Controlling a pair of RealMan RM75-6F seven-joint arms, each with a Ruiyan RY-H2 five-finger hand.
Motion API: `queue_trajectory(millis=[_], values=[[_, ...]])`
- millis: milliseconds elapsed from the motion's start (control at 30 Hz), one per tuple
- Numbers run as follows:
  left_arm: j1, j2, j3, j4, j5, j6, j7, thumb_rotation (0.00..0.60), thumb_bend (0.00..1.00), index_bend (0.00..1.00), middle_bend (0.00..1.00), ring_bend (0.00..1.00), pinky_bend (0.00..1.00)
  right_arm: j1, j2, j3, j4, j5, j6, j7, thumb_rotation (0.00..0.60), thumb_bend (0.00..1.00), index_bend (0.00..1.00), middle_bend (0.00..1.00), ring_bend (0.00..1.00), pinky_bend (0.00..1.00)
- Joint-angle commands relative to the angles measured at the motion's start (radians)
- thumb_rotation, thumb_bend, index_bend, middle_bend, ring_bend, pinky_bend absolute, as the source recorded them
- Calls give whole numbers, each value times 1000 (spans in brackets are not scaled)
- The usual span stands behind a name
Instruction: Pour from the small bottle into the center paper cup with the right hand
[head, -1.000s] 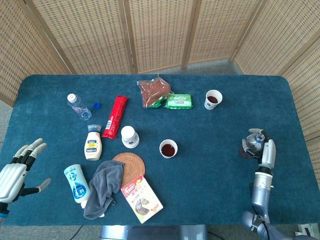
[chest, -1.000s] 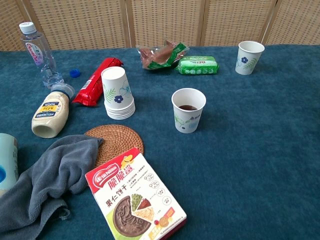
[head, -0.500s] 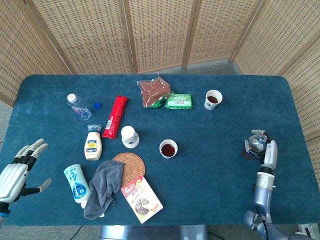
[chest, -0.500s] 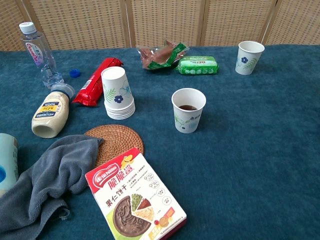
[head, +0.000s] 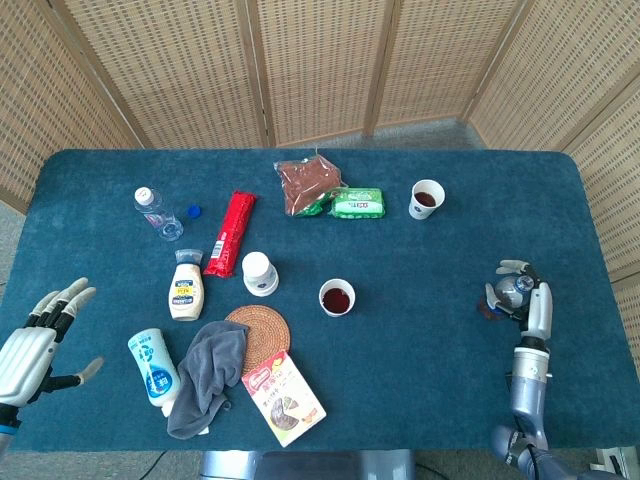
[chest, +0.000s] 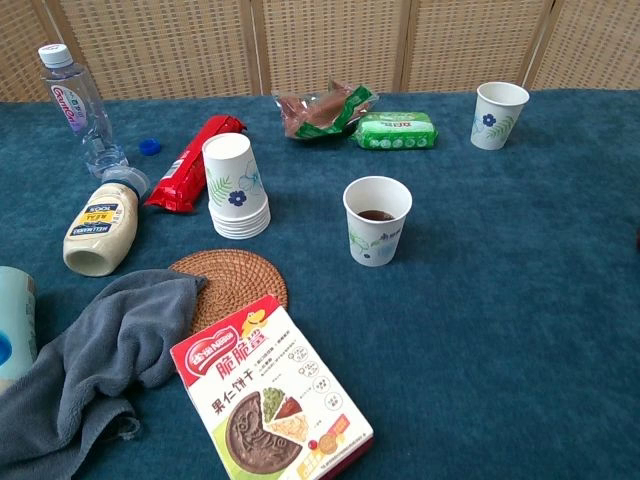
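Your right hand (head: 522, 296) holds the small clear bottle (head: 517, 287) near the blue table's (head: 420, 380) right edge, well apart from the white floral paper cup (chest: 377, 220) at centre, which contains dark liquid; your left hand (head: 38, 335) hovers at the left edge, fingers spread, holding nothing.

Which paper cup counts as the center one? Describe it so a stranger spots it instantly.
On the blue cloth-covered table, look near the middle, right of the upside-down stack of white paper cups and the round woven coaster. The center paper cup stands upright alone, holding dark liquid; the other upright cup sits at the far right.
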Motion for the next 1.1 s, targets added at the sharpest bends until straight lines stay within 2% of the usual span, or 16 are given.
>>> queue_trajectory(millis=[33, 133, 400, 700, 1100], values=[[0, 0, 0, 0, 0, 0, 0, 600, 318, 0, 0, 0, 0, -1, 0, -1, 1, -2, 2, 6, 600, 299, 372, 457, 295, 436], [0, 0, 0, 0, 0, 0, 0, 600, 319, 0, 0, 0, 0, -5, 3, -6, 2, -11, 8, 23, 600, 286, 364, 443, 283, 419], [1, 2, 3, -2, 6, 2, -4, 600, 320, 0, 0, 0, 0, -22, 37, -35, -25, -42, 15, 59, 600, 155, 239, 259, 162, 321], [4, 8, 7, 1, 18, 10, -23, 600, 319, 0, 0, 0, 0, -50, 84, -53, -108, -60, 49, 22, 600, 131, 188, 152, 81, 263], [12, 20, 12, 11, 42, 33, -65, 600, 320, 0, 0, 0, 0, -92, 177, -61, -248, -62, 72, -35, 600, 100, 130, 61, 0, 186]])
